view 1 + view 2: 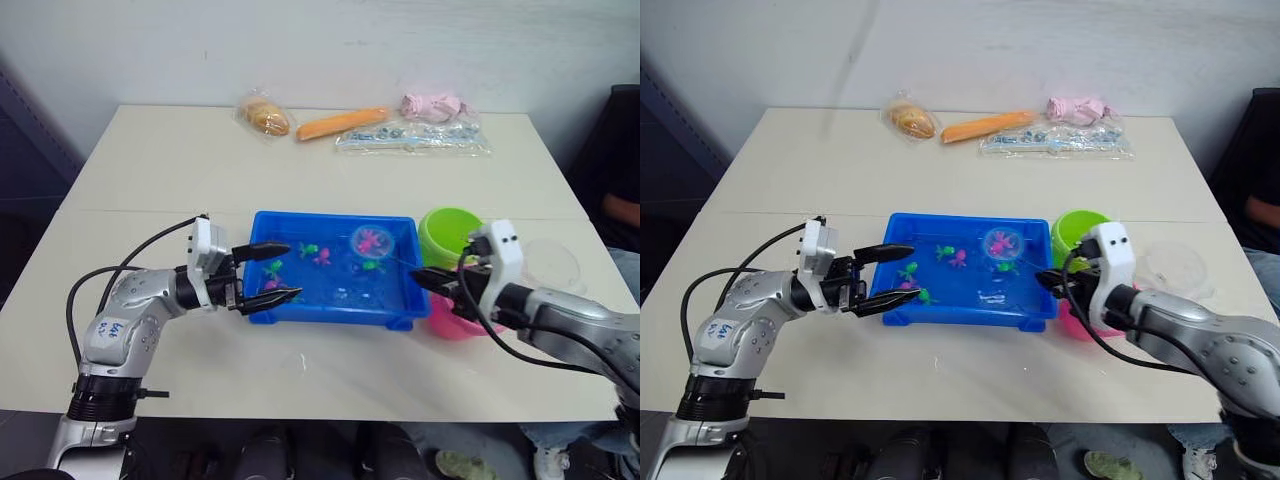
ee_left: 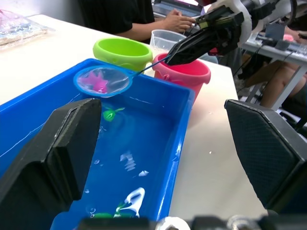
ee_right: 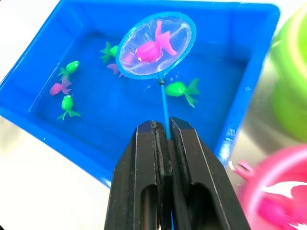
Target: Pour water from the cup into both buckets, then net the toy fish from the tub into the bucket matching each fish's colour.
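Pink fish (image 3: 152, 49) in net (image 3: 156, 45), above tub (image 3: 249, 103)

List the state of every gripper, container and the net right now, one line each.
left gripper: open, at the tub's end.
right gripper: shut on net handle.
net: holds one pink fish, above the water.
tub: water, fish inside.
pink bucket: upright.
green bucket: upright.

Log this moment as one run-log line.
right gripper: shut on blue-rimmed mesh net | net: pink plastic toy fish inside, over blue plastic tub | left gripper: open at tub
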Motion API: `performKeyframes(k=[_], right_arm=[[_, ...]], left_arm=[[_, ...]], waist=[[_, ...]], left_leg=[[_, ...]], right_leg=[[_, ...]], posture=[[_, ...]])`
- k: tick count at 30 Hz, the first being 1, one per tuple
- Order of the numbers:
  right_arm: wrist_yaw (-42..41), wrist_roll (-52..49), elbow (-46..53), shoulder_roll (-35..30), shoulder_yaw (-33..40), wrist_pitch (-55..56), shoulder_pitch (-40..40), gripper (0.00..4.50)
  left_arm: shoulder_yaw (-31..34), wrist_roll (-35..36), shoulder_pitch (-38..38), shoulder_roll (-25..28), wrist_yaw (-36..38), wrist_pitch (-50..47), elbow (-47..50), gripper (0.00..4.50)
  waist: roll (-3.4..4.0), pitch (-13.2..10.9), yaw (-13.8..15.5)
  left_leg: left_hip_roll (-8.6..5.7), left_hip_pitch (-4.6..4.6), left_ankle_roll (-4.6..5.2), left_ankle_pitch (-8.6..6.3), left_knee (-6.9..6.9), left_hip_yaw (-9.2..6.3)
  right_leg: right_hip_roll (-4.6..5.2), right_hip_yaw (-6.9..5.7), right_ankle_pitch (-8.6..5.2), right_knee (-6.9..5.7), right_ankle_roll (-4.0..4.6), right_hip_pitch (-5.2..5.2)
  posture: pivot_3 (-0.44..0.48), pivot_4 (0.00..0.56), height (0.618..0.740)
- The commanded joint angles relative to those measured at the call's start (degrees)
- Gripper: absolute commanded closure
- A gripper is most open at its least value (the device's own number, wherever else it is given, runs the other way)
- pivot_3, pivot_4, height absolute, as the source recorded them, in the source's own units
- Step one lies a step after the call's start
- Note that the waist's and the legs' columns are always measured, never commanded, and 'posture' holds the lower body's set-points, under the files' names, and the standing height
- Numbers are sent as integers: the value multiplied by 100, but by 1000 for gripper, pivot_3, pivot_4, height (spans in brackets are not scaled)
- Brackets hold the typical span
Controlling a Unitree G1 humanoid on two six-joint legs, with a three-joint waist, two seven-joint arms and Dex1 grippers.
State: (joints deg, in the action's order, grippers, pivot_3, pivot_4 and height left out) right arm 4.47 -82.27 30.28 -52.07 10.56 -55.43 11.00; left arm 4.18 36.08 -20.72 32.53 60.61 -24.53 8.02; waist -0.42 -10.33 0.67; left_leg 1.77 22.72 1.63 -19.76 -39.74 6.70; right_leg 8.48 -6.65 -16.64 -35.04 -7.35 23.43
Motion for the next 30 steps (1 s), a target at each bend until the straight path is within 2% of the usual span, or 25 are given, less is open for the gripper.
performKeyframes(k=[1,3,6,10,13,17,19,22,24,30], right_arm=[[-135,-256,535,-143,657,99,-316,4500],[-326,-240,884,-141,1209,251,-777,4500],[-534,-228,1262,-68,2165,431,-1511,4500],[-1079,-335,1566,46,3427,524,-2563,4500],[-1429,-471,1752,290,4576,561,-3552,4500],[-1750,-374,1904,765,5412,742,-4596,4500],[-1957,-128,1969,970,5532,844,-4954,4500],[-2643,1312,1974,1150,5334,1275,-5385,4500],[-2976,1770,1913,1248,5137,1483,-5535,4500],[-3346,3439,1767,1285,4125,2114,-5595,4500]], left_arm=[[149,271,-205,74,58,-132,255,68],[209,293,-309,-1,44,-127,6,68],[-7,143,-303,13,323,-16,-168,68],[-312,83,-532,-236,492,56,-321,68],[-541,50,-787,-513,577,95,-425,68],[-636,36,-929,-673,690,104,-573,68],[-709,3,-947,-714,753,127,-583,68],[-814,-79,-1008,-851,739,180,-645,68],[-859,-127,-1039,-938,705,216,-676,68],[-943,-167,-955,-1046,617,185,-519,68]], waist=[[0,0,25],[0,0,67],[0,0,88],[-1,1,132],[-2,1,196],[-4,3,196],[-3,3,171],[-1,5,120],[-1,5,106],[0,5,69]], left_leg=[[0,0,0,0,0,0],[0,-2,-1,1,0,0],[-2,-1,-1,1,0,0],[-10,1,6,2,-3,1],[-13,2,10,5,-4,-2],[-13,-7,10,4,-3,5],[-12,-25,10,3,5,12],[-7,-34,11,3,10,15],[-9,-36,11,3,9,17],[-10,-41,10,4,10,17]], right_leg=[[0,1,0,0,0,0],[-2,2,0,-1,0,1],[-5,1,0,0,0,0],[-5,11,8,9,-13,-6],[-8,17,12,11,-19,-8],[-15,31,14,14,-20,-10],[-19,40,14,17,-20,-19],[-18,49,14,37,-20,-23],[-16,53,14,36,-20,-23],[-16,54,14,31,-20,-25]], posture=[[0,150,740],[0,150,740],[0,150,740],[0,150,740],[0,150,740],[0,150,740],[0,150,740],[0,150,740],[0,150,740],[0,150,740]])
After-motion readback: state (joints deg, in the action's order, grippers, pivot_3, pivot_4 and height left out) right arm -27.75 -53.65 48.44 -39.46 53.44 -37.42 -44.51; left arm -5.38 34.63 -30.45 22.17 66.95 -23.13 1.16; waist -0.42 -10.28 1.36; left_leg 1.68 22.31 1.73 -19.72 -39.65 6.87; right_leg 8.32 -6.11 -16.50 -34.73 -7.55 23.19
